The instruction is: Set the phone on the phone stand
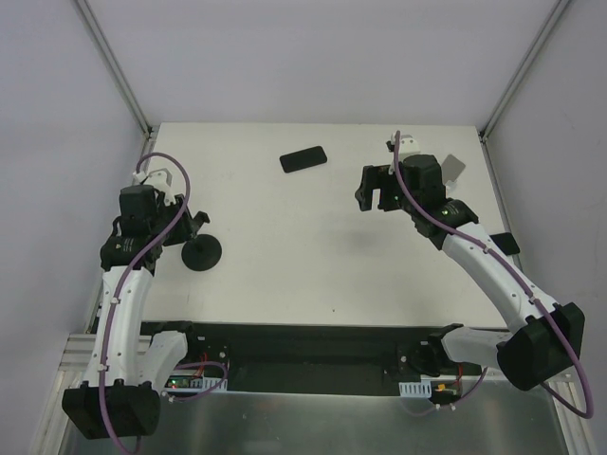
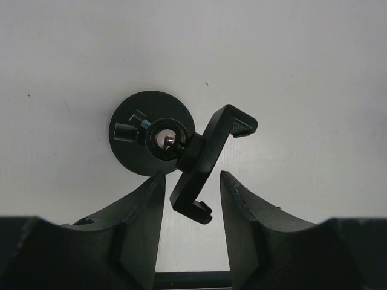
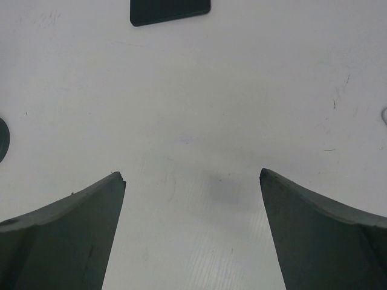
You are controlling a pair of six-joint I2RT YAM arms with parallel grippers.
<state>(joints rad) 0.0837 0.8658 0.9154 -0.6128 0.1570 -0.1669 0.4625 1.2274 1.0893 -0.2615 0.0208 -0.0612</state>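
My right pincer (image 3: 192, 175) stands wide apart above the table (image 1: 285, 284), holding nothing. My left pincer (image 2: 192, 175) flanks the black holder's cradle (image 2: 208, 151) — gripped or not, I cannot tell. The phone (image 1: 303, 159) lies flat, upper centre of the top view. The phone stand (image 1: 455, 168) sits at the left — beside my left pincer.

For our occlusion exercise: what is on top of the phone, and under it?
Nothing rests on the phone; its dark face is bare. It lies flat on the white table, hiding the patch beneath.
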